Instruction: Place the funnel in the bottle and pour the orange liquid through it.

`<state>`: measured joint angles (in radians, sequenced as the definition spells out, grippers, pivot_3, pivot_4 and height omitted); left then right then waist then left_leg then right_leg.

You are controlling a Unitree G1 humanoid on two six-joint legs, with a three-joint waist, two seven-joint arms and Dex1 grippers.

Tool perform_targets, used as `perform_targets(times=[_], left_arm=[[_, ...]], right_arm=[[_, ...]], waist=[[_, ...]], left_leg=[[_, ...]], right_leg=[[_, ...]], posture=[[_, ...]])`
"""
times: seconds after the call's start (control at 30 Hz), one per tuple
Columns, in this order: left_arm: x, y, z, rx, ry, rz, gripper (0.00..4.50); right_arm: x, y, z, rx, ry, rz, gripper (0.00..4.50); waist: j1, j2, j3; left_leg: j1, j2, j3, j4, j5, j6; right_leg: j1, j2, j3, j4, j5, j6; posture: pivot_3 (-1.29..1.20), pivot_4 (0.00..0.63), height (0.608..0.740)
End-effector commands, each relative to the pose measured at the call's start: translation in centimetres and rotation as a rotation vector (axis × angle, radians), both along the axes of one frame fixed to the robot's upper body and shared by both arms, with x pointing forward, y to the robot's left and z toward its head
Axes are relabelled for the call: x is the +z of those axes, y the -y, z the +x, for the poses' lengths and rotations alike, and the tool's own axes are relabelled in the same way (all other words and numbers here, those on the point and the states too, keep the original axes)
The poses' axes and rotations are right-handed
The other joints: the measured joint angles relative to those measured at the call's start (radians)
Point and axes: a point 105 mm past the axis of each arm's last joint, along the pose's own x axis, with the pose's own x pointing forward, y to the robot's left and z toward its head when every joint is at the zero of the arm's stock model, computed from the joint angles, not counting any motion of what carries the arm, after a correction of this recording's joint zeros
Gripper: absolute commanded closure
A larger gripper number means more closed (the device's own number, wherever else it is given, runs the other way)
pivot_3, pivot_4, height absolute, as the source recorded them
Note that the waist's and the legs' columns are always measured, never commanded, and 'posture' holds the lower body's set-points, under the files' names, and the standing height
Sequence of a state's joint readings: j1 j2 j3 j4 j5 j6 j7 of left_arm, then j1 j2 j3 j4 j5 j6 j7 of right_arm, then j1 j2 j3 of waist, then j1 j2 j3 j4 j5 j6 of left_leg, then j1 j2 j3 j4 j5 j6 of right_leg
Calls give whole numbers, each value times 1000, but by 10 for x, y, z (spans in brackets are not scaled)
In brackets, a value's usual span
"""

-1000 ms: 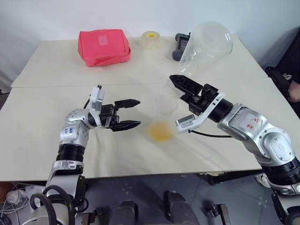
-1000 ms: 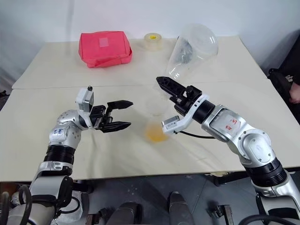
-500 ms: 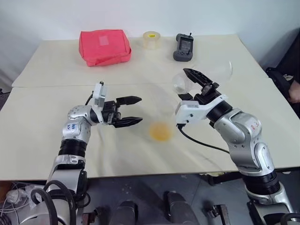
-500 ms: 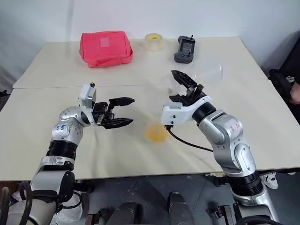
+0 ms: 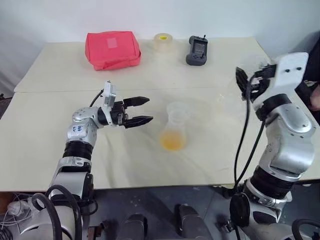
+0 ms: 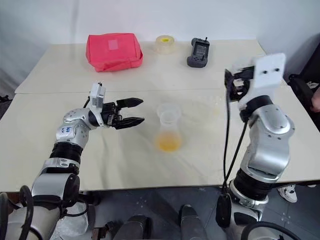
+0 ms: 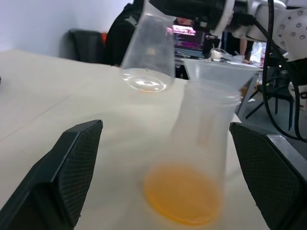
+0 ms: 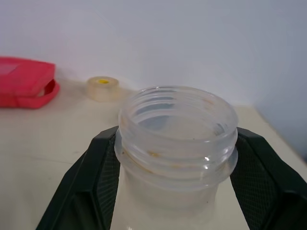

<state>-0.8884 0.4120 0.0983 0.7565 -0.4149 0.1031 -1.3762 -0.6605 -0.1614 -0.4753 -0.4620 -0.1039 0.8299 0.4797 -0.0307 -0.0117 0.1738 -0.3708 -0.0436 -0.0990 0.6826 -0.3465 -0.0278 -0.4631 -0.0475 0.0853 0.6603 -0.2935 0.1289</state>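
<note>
Mid-table, the bottle (image 5: 174, 131) stands upright w/ the funnel (image 5: 177, 110) seated in its neck and the orange liquid (image 5: 172, 142) pooled in its base, so the pour looks done. Big change vs a sec ago: the right gripper (image 8: 172, 158) was over the bottle w/ the rounded clear vessel (image 8: 176, 129) tipped mouth-down; now that arm has swung out to the table's right side and rolled the vessel back upright. Its jaws are clamped tight round the vessel's threaded neck, and the vessel looks empty, only faint residue inside. Left gripper (image 5: 136, 113) sits just left of the bottle, jaws spread wide, holding nothing, not touching; it has crept a bit nearer. Reading: liquid's transferred thru the funnel, what's left is prob setting the vessel down. At the far edge: red pouch (image 5: 112, 49), tape roll (image 5: 161, 42), black remote (image 5: 197, 49), all well apart from the work.
</note>
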Motion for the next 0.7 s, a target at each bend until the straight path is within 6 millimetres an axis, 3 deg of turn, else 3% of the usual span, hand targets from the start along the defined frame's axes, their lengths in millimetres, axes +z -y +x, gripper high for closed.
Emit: perform_targets(times=[0.03, 0.27, 0.3, 0.43, 0.57, 0.7], left_arm=[[7, -1, 5, 31, 17, 20, 0], [-1, -3, 9, 90, -29, 69, 0], [-1, -4, 10, 98, -44, 65, 0], [6, -6, 10, 113, -47, 47, 0], [11, -7, 0, 58, -27, 22, 0], [9, -8, -8, 20, -34, 37, 0]], right_arm=[[-4, 6, -3, 18, 33, 44, 1693], [-37, 8, -2, 21, -28, 27, 1693], [-38, 5, -3, 42, -28, 33, 1344], [-31, -1, -9, 94, 15, 56, 33], [-17, -3, -17, 71, 89, -52, 33], [17, 2, -27, 73, 222, -91, 33]], waist=[[-4, 0, 0], [-11, 0, 0], [-11, 0, 0], [-13, 0, 0], [-13, 0, 0], [-13, 0, 0]], left_leg=[[0, 0, 0, 0, 0, 0], [0, 1, 1, 0, 0, 0], [0, 1, 1, 0, 0, 0], [0, 1, 1, 0, 0, 0], [0, 0, 1, 0, 0, 0], [0, 1, 1, 0, 0, 0]], right_leg=[[0, 0, 0, 0, 0, 0], [0, 0, 1, 1, 0, 0], [0, 0, 1, 1, 0, 0], [0, 0, 1, 1, 0, 0], [0, -1, 1, 1, 0, 0], [0, -1, 1, 1, 0, 0]], posture=[[0, 150, 740], [0, 150, 740], [0, 150, 740], [0, 150, 740], [0, 150, 740], [0, 150, 740]])
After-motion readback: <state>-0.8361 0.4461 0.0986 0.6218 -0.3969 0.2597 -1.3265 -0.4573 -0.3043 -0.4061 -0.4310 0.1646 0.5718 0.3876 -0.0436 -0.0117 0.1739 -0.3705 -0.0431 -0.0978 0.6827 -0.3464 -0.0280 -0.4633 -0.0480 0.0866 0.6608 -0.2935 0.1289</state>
